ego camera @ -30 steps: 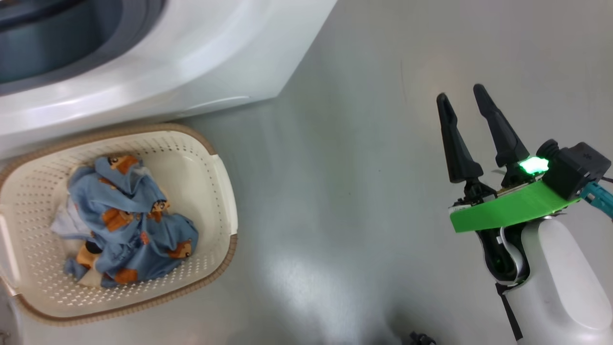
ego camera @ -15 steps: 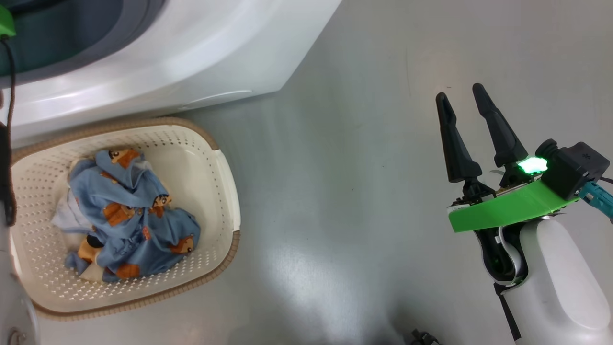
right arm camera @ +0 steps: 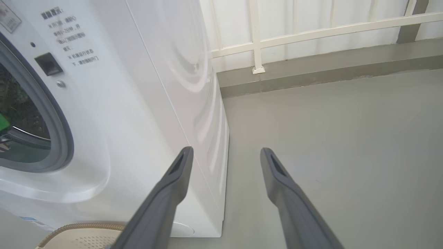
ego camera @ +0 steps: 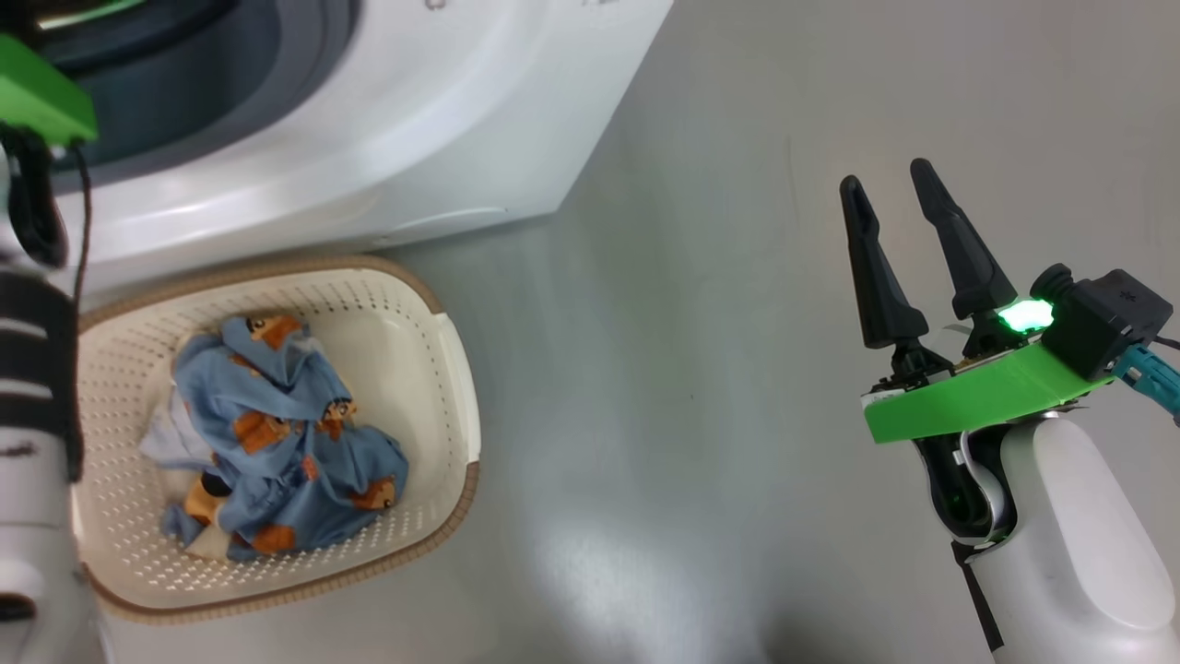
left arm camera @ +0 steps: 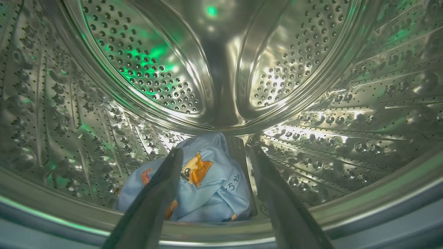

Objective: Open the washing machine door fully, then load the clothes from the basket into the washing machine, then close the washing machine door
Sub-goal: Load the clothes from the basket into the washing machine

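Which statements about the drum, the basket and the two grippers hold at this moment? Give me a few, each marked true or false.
1. A blue garment lies in the drum. True.
2. The left gripper is clamped on that garment. False: its jaws stand open with nothing clamped between them.
3. The basket is empty. False: clothes lie piled in it.
4. The right gripper is open above the floor, holding nothing. True.
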Robot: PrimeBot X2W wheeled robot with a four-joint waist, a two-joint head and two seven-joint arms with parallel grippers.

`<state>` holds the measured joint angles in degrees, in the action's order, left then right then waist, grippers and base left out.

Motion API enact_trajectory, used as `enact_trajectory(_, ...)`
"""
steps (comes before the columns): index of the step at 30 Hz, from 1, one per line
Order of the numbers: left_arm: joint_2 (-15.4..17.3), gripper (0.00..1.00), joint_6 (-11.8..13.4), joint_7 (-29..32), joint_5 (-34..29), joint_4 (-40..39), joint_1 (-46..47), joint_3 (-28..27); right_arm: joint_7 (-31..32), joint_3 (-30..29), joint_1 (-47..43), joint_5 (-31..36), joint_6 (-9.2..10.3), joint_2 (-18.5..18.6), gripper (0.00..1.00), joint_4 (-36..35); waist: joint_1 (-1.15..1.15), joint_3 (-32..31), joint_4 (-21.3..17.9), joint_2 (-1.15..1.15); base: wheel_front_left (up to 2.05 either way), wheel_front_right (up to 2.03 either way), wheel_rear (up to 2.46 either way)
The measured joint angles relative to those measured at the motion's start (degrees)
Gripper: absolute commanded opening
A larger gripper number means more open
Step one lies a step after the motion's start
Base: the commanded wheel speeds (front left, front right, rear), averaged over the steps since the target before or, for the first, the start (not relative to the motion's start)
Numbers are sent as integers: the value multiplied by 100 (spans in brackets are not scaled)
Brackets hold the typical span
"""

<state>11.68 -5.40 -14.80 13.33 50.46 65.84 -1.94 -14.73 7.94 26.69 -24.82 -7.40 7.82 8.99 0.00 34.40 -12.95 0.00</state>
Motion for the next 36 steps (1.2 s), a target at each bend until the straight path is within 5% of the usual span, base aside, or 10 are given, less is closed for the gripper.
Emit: enact_trajectory(36,-535,100,-193,1,213,-2293,-3534,-146,0,-30,-643,-3,0,283,100,308,0,-1835,666,0,0,0,0)
